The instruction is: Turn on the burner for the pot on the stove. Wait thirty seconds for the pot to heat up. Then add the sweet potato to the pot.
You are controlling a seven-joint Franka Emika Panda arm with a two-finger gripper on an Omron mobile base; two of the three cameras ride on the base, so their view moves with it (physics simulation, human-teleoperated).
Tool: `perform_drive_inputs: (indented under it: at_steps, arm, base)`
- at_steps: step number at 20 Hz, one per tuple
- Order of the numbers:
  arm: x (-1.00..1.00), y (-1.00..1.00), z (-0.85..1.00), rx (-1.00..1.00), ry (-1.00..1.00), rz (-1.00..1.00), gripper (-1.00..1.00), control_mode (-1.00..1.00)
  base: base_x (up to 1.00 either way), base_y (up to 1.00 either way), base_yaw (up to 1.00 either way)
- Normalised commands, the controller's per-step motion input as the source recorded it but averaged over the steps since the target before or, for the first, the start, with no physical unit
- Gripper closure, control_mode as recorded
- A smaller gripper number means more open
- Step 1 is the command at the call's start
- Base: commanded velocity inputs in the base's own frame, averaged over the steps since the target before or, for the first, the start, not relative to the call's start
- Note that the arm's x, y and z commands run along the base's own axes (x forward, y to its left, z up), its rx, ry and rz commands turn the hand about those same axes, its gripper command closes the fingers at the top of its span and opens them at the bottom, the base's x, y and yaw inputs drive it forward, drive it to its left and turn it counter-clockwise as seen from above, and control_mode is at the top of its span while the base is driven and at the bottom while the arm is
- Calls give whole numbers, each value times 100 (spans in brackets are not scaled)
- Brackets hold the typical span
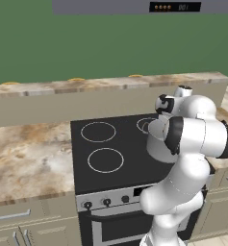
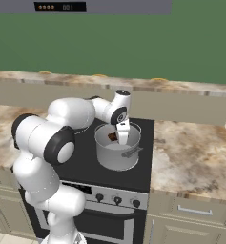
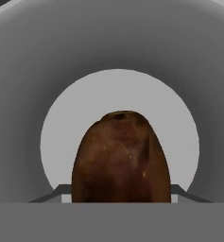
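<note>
So the white two-finger gripper [image 2: 122, 138] is dipped inside the round grey brushed-steel pot [image 2: 115, 156], which sits on the front right of the black glass stove top [image 1: 106, 144] with thin white rings. The hand view shows the dark brown oblong sweet potato [image 3: 121, 158] pinched between the narrowly parted fingers, hanging above the pot's pale floor. The display [image 1: 175, 7] up top has orange dots and digits too blurry to read.

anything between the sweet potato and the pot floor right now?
Nothing. In the hand view the sweet potato hangs in the hand over the pot, whose pale floor below it is bare. The right base view puts the hand inside the rim.
</note>
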Motion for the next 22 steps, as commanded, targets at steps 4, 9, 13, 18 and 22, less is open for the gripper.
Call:
perform_drive_inputs:
  at_steps: [4, 9, 13, 18, 22]
  arm:
    - [0, 0, 0, 0, 0, 0, 100, -100]
    - [0, 0, 0, 0, 0, 0, 100, -100]
    - [0, 0, 0, 0, 0, 0, 100, -100]
    - [0, 0, 0, 0, 0, 0, 100, -100]
    - [0, 0, 0, 0, 0, 0, 100, -100]
  base:
    - [0, 0, 0]
    - [0, 0, 0]
    - [0, 0, 0]
    - [0, 0, 0]
    - [0, 0, 0]
